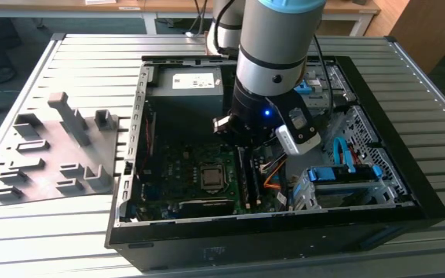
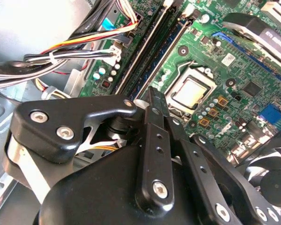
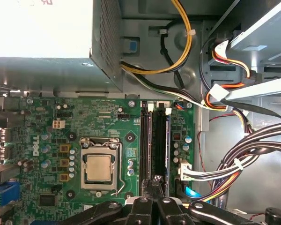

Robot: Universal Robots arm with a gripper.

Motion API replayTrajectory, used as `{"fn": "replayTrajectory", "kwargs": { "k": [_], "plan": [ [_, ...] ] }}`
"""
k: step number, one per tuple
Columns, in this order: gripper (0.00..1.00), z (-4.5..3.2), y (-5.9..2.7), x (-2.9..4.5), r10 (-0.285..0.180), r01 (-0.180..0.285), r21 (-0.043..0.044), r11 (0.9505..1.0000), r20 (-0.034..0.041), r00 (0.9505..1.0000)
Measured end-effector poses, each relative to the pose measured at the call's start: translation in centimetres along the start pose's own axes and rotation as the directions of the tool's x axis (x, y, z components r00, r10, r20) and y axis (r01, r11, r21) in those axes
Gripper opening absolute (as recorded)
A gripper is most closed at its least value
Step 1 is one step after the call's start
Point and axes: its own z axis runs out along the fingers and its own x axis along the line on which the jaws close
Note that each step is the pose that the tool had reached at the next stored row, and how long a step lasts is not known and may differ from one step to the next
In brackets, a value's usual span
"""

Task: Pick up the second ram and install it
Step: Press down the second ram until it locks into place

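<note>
The second ram is a long dark stick standing on edge in a motherboard slot, between the CPU socket and the case wall. It also shows as a dark strip in the exterior view. A like dark stick stands in the neighbouring slot. My gripper sits right over the second ram, with its fingertips closed together and touching or almost touching the stick's top edge. In the second wrist view the shut gripper lines up with the same slot. I see nothing held between the fingers.
The arm reaches down into the open computer case. Close by are the CPU socket, the power supply, cable bundles and a blue drive cage. A grey plate of holder blocks lies at the exterior view's left.
</note>
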Motion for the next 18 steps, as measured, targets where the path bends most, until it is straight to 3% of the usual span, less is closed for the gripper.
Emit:
{"fn": "replayTrajectory", "kwargs": {
  "k": [5,8,18],
  "plan": [
    [0.10,0.03,0.00,0.00,0.000,0.000,-0.0003,1.0000,0.0000,1.0000],
    [0.10,0.51,0.24,0.00,0.000,0.000,-0.0055,1.0000,0.0000,1.0000],
    [0.10,2.38,3.17,-0.04,0.000,0.000,-0.0089,1.0000,0.0001,1.0000]
  ]
}}
